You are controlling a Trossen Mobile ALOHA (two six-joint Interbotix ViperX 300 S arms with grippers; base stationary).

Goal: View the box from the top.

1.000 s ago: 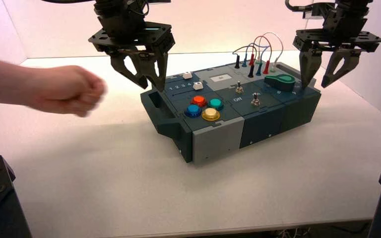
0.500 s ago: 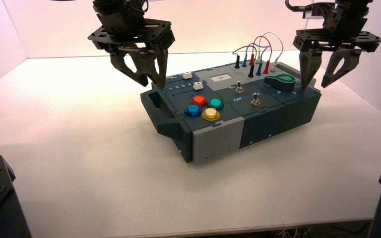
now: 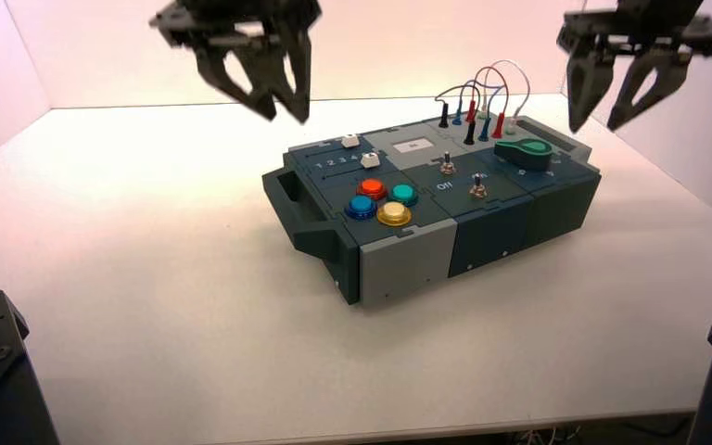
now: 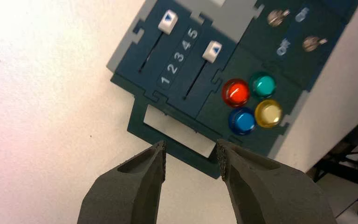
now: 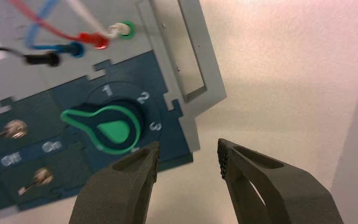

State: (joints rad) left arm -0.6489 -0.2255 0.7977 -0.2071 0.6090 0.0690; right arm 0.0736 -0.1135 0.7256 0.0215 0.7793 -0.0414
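Your left gripper [image 3: 264,88] and right gripper [image 3: 616,93] hang open above the box [image 3: 426,218]; an uneven lift could cut its ends from view.

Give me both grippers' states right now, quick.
Left gripper: open, holding nothing, raised above the box at its slider end.
Right gripper: open, holding nothing, raised above the box's knob end.

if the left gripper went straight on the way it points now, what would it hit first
Probably the box's side handle: in the left wrist view the open left gripper points down at that end of the box, beside the sliders. Depth is unclear, so it might just miss and meet the table.
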